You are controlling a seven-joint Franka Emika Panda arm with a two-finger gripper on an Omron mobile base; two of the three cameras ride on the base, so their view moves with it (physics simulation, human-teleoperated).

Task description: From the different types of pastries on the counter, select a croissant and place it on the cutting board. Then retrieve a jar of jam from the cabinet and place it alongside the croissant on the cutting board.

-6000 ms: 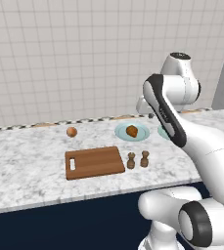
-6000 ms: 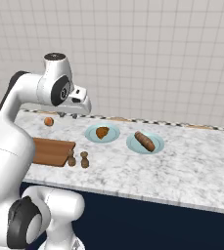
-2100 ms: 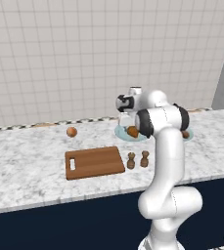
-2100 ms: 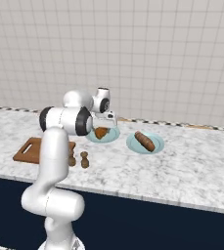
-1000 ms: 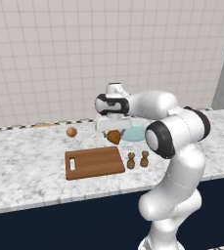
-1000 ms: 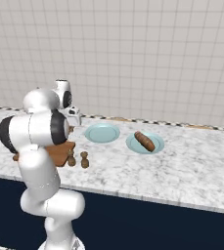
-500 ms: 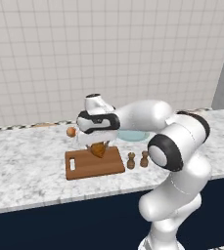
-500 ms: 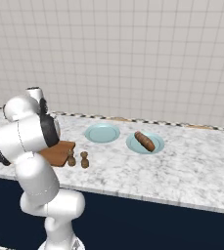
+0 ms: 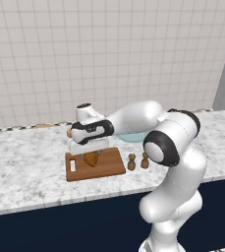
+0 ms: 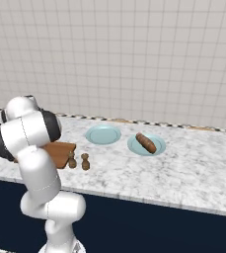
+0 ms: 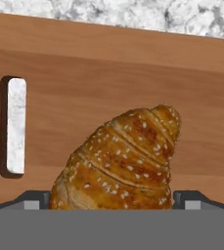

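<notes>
1. The hand (image 9: 90, 153) hangs low over the cutting board (image 9: 111, 165), near the end with the handle slot, as seen in the left base view.
2. The hand is closed on the croissant (image 11: 121, 163). In the hand view the two dark finger tips (image 11: 35, 199) sit tight against either side of the pastry's lower end.
3. The croissant (image 9: 91, 158) is golden-brown and layered, with pale seeds on its crust. Its pointed end lies away from the finger tips.
4. The croissant is over the middle of the board's width, beside the handle slot (image 11: 15, 125). The views do not settle whether it rests on the wood or is held just above it.
5. The cutting board (image 11: 133, 78) lies flat on the marbled counter (image 9: 25, 172). Marble shows through the slot and past the board's far edge.
6. Two brown wooden shakers (image 9: 137, 161) stand upright on the counter just beside the board's short end, opposite the slot.
7. In the right base view, an empty pale blue plate (image 10: 103, 134) lies behind the shakers (image 10: 78, 161). A second blue plate (image 10: 146, 145) beside it carries a long brown pastry (image 10: 145, 142).
8. A small round orange-brown pastry (image 9: 69, 132) shows just behind the hand's wrist, near the tiled wall.
</notes>
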